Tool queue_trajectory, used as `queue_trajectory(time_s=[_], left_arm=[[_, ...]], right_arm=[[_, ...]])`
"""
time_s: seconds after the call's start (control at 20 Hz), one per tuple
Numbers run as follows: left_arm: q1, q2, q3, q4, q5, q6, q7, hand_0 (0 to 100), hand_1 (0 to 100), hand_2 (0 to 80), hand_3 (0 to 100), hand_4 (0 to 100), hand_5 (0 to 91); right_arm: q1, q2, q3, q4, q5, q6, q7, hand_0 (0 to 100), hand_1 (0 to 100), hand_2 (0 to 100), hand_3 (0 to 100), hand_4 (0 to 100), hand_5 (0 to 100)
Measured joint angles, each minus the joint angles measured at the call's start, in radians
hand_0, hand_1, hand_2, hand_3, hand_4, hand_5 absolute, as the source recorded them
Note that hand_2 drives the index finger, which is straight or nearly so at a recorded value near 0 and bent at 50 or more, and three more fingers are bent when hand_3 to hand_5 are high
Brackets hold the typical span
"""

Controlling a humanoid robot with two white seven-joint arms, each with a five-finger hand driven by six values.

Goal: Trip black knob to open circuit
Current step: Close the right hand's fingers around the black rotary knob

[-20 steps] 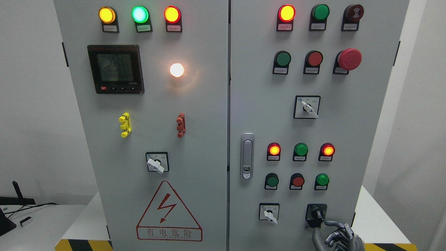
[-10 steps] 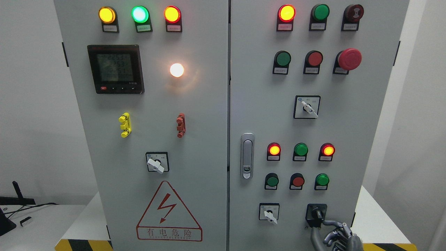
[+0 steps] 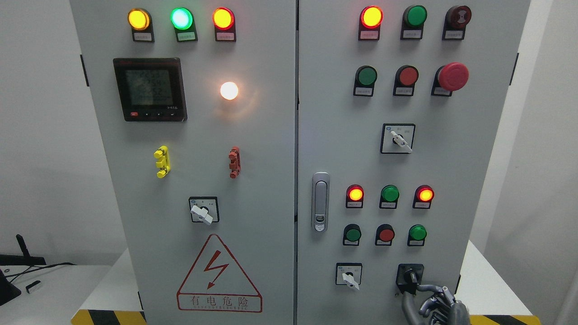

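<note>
Black knob (image 3: pixel 410 275) is sitting at the cabinet's (image 3: pixel 316 113) bottom right corner, and the right hand (image 3: pixel 435 304) is reaching up beneath it, fingers curled but gripping nothing yet. Probably best pinching the lever squarely before twisting, avoiding slipping off.

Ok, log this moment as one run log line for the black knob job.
phase: reaching | right hand: fingers curled at black knob, grip unclear | left hand: out of view | cabinet: indicator lamps lit
</note>
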State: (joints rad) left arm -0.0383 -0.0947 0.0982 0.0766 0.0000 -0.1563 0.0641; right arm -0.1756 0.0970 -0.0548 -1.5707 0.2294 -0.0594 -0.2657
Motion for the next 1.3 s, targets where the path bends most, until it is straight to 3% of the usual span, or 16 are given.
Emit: queue_trajectory(time_s=[1.3], left_arm=[[0.000, 0.000, 0.000, 0.000, 0.000, 0.000, 0.000, 12, 39, 0.0, 0, 0, 0.0]], right_arm=[[-0.012, 0.001, 0.007, 0.008, -0.016, 0.012, -0.003, 31, 71, 52, 89, 90, 100]])
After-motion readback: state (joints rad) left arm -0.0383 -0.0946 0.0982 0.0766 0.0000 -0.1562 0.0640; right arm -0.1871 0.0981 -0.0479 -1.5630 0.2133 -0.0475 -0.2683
